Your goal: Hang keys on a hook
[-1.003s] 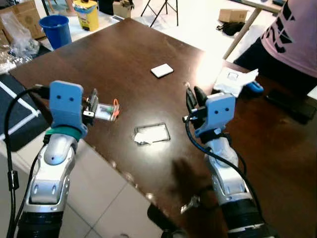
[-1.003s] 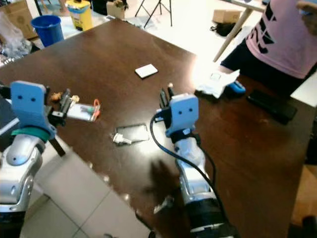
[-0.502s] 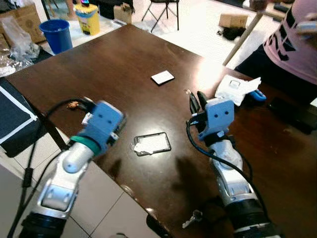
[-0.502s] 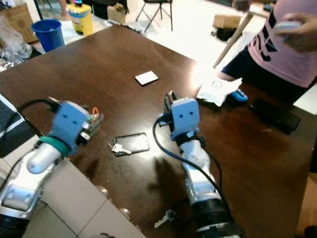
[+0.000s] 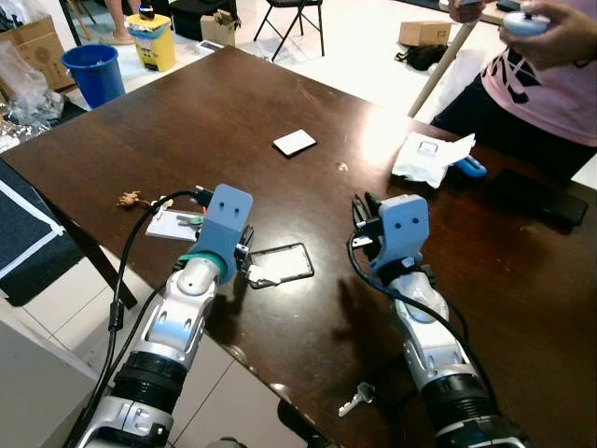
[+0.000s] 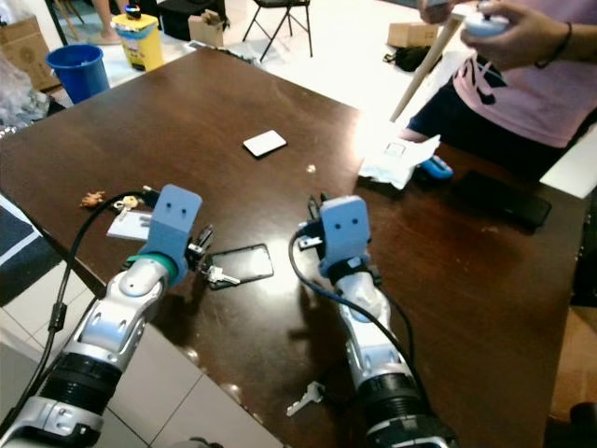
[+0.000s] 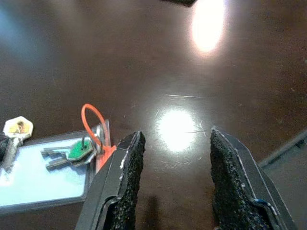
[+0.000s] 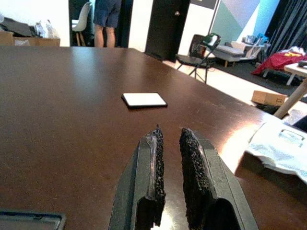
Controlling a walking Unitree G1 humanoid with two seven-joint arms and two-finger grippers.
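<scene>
Green-headed keys (image 7: 72,152) flat on table (image 5: 224,112)

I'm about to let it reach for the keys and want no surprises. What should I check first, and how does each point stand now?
1. Left gripper open and empty: ok, fingers apart over bare table.
2. Keys located: ok, green-headed keys with an orange loop lie on a light blue card, beside the left gripper.
3. Keys free of clutter: ok, nothing rests on them.
4. Right gripper out of the way: ok, nearly shut, empty, apart from the keys.
5. Hook located: cannot tell.
6. Person clear of the arms: ok, standing at the table's far side.
</scene>
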